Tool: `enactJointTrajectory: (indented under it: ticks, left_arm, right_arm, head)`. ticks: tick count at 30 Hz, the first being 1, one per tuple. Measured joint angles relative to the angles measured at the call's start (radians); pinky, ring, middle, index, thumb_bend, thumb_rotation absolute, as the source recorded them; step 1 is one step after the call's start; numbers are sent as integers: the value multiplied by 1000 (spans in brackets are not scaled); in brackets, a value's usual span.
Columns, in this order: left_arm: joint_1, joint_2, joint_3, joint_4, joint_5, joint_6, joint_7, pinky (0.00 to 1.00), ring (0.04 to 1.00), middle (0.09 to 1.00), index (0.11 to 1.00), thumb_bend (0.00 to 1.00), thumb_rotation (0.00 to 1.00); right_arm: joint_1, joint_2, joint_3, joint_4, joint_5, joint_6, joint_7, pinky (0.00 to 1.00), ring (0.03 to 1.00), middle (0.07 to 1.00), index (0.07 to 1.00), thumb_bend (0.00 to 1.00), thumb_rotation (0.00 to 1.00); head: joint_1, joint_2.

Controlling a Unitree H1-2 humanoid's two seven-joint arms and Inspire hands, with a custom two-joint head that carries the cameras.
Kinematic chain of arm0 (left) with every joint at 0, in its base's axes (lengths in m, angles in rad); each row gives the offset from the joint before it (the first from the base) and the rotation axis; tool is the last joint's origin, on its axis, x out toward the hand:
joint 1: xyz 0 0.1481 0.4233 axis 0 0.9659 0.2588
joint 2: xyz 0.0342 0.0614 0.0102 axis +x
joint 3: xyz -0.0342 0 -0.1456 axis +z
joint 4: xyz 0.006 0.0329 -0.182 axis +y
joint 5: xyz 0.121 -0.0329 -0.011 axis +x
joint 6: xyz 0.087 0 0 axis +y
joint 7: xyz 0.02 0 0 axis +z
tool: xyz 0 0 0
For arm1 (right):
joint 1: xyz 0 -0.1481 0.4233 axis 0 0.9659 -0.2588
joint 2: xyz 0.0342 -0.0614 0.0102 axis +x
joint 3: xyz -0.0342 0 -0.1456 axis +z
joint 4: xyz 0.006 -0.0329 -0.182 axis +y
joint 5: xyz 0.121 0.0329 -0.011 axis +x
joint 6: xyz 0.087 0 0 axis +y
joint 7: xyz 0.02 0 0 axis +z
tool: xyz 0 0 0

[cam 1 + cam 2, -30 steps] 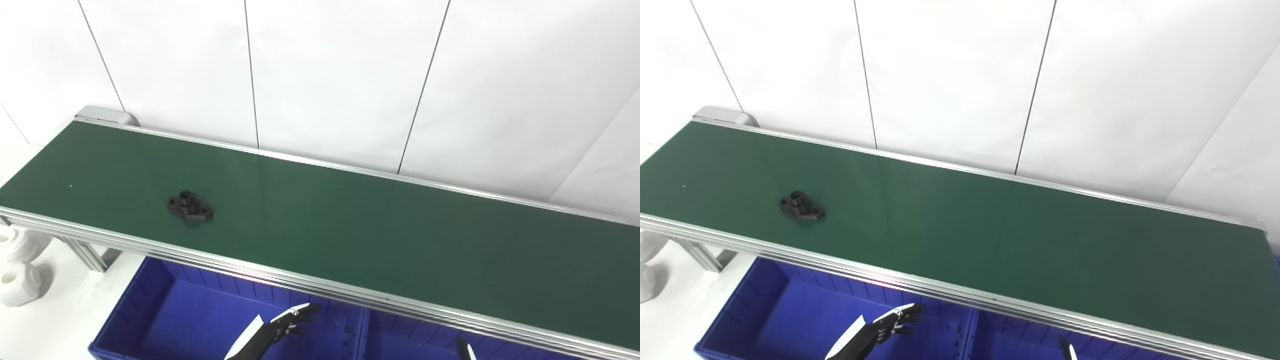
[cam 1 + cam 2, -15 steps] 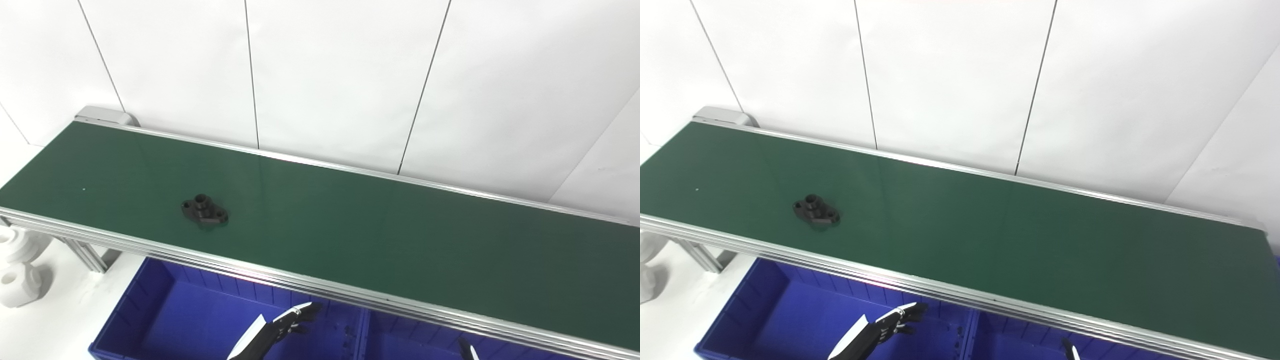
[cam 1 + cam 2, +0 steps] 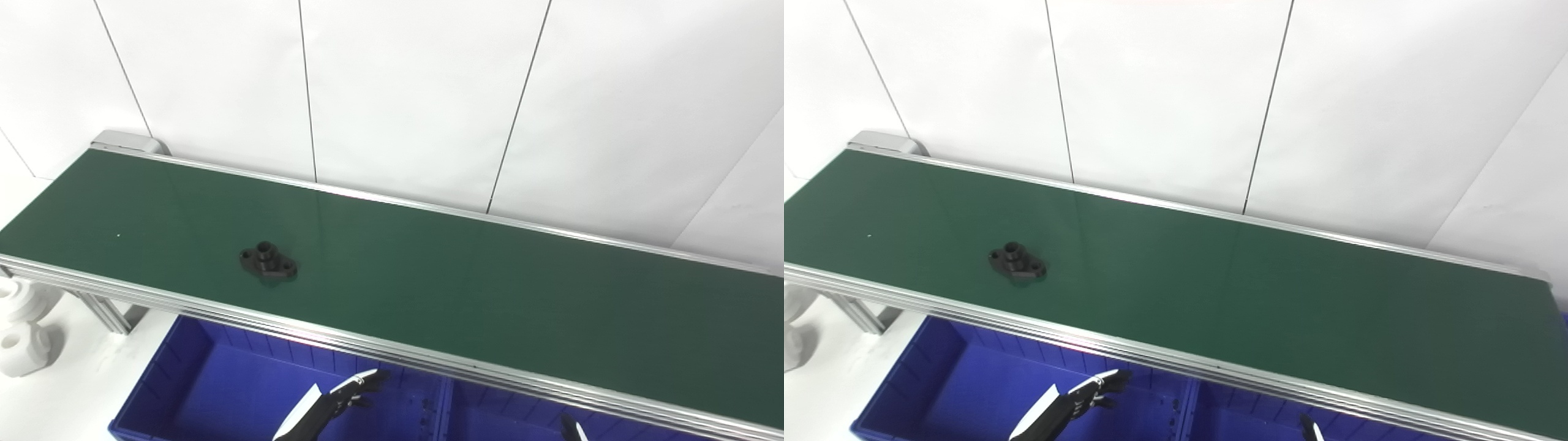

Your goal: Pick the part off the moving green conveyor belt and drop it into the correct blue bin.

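Step in hand: the robot is waiting for the pick; nothing is being held, and the black flanged part (image 3: 268, 268) is lying flat on the green conveyor belt (image 3: 490, 288), boss pointing up.
Left hand: the left hand (image 3: 355, 389) is hovering low over the left blue bin (image 3: 184, 392), below the belt's near rail, its fingers (image 3: 1107, 383) lying spread and empty, pointing toward the belt.
Right hand: only a tip of the right hand (image 3: 568, 427) is showing at the bottom edge, over the right blue bin (image 3: 502, 416); whether its fingers are apart or closed cannot be told.
Part relative to fingers: the part is sitting beyond the left fingers and off to their left, above the rail, well apart from them and much farther from the right hand.
Next move, as judged: the left hand is needing to rise over the rail and reach forward onto the belt, timing its closing to where the travelling part is arriving, with fingers straddling the raised boss or the flange edges.
Bin choice: which bin is correct is not showing here.
Bystanders: white moulded pieces (image 3: 21, 331) are standing on the tabletop, far left of the fingers.
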Motion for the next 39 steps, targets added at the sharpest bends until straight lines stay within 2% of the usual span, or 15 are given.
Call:
enactJointTrajectory:
  ticks: [2, 5, 10, 14, 19, 24, 27, 31, 35, 39]
  left_arm:
    - [0, 1, 2, -4, -3, 0, 0, 788, 884, 916, 890, 897, 319]
    - [1, 2, 12, -5, -19, 0, -5, 791, 888, 921, 900, 885, 325]
    - [0, 1, 26, -5, -35, 0, -22, 828, 908, 929, 910, 869, 346]
    - [-1, -2, 28, -4, -38, 0, -34, 817, 906, 929, 913, 855, 360]
    - [-9, -2, 30, -3, -37, 0, -36, 813, 899, 928, 917, 838, 359]
    - [-14, -2, 30, -4, -33, 0, -41, 807, 897, 931, 920, 838, 362]
    - [-13, -2, 34, -8, -45, 0, -62, 838, 916, 943, 922, 850, 378]
    - [1, -3, 61, -38, -77, 0, -103, 834, 910, 941, 927, 870, 410]
    - [16, -19, 102, -53, -104, 0, -148, 835, 897, 934, 928, 907, 419]
    - [55, -73, 171, -75, -160, 0, -219, 849, 894, 936, 944, 892, 449]
  right_arm:
    - [-1, 2, 10, -2, -7, 0, -14, 938, 942, 944, 944, 800, 385]
    - [-2, 4, 18, -5, -14, 0, -28, 907, 927, 931, 931, 817, 378]
    - [-4, 4, 25, -13, -23, 0, -48, 870, 902, 916, 920, 823, 367]
    - [-5, 4, 25, -24, -26, 0, -80, 836, 884, 892, 909, 843, 386]
    - [3, 1, 25, -113, -34, 0, -134, 852, 870, 882, 915, 825, 392]
    - [-4, -22, 19, -250, -27, 0, -139, 824, 851, 872, 919, 810, 394]
    - [-21, -24, -10, -314, -35, 0, -118, 836, 849, 869, 919, 801, 416]
    - [-65, -8, -69, -411, -52, 15, -31, 839, 857, 878, 916, 792, 438]
    - [-137, 10, -102, -467, -81, 96, 72, 804, 841, 860, 906, 800, 444]
    - [-212, 27, -121, -481, -101, 242, 177, 776, 817, 842, 899, 807, 422]
  head:
    - [0, 0]
    - [-54, 17]
    - [-59, 25]
    - [-49, 37]
    - [-54, 51]
    - [-66, 63]
    - [-66, 71]
    - [-72, 83]
    - [-79, 97]
    - [-77, 103]
